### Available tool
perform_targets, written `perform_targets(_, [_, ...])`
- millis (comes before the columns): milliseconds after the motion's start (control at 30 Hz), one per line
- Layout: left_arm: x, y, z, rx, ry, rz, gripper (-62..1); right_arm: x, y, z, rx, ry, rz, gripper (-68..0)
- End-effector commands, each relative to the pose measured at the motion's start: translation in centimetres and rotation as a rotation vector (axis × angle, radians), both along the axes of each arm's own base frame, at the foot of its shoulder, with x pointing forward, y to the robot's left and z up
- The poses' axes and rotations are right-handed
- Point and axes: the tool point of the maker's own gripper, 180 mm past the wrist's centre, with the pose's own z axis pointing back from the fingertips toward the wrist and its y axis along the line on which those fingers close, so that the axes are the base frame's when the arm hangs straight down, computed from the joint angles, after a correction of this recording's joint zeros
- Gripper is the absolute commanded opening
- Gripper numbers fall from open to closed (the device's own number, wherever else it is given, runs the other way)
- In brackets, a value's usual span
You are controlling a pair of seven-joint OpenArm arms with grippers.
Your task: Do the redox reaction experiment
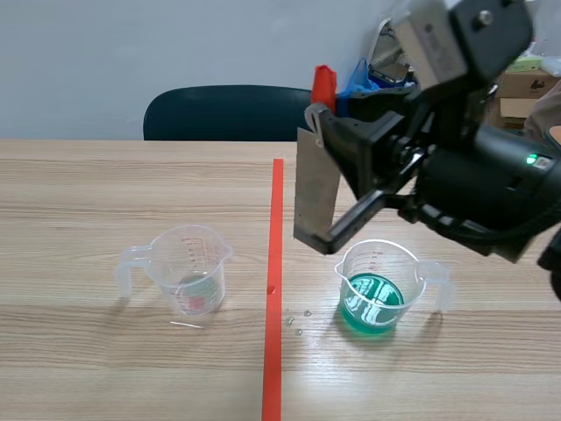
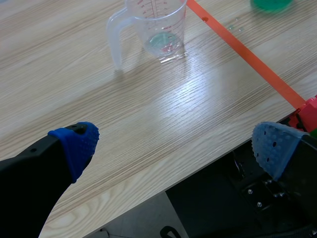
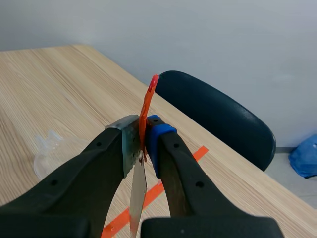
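My right gripper [image 1: 321,118] is raised above the table and shut on a grey metal plate [image 1: 316,189] with an orange-red tab [image 1: 323,85] at its top. The plate hangs upright, its lower edge just above and left of a clear beaker of green liquid [image 1: 379,285]. In the right wrist view the gripper [image 3: 142,136] pinches the plate [image 3: 137,198] and the tab [image 3: 147,106]. A second clear beaker [image 1: 187,267], nearly empty with a faint pink-green trace, stands left of the tape line. My left gripper [image 2: 176,144] hangs open over the table's near edge, well short of that beaker [image 2: 158,27].
An orange tape line [image 1: 273,281] divides the table between the beakers. A few droplets [image 1: 298,320] lie by the tape. A dark chair [image 1: 228,112] stands behind the table's far edge, with a blue bag [image 1: 364,79] and cardboard boxes [image 1: 526,92] at the back right.
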Motion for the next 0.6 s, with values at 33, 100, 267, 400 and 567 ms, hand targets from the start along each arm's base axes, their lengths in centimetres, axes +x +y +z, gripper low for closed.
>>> perform_targets(33, [0.3,-0.3,0.6,-0.014,-0.022,0.001,1.4,0.1,-1.2,2.0,0.029,-0.044,-0.005,-66.2])
perform_targets(100, [0.3,-0.3,0.6,-0.014,-0.022,0.001,1.4,0.2,-2.1,2.2,0.02,-0.042,-0.015,-66.2])
perform_targets(267, [0.3,-0.3,0.6,-0.014,-0.022,0.001,1.4,-0.2,-4.1,3.0,0.027,-0.041,-0.026,-66.2])
perform_targets(400, [0.3,-0.3,0.6,-0.014,-0.022,0.001,1.4,-0.7,-5.2,3.4,0.031,-0.044,-0.032,-66.2])
perform_targets(567, [0.3,-0.3,0.6,-0.014,-0.022,0.001,1.4,-1.2,-6.3,2.7,0.014,-0.022,-0.055,-66.2])
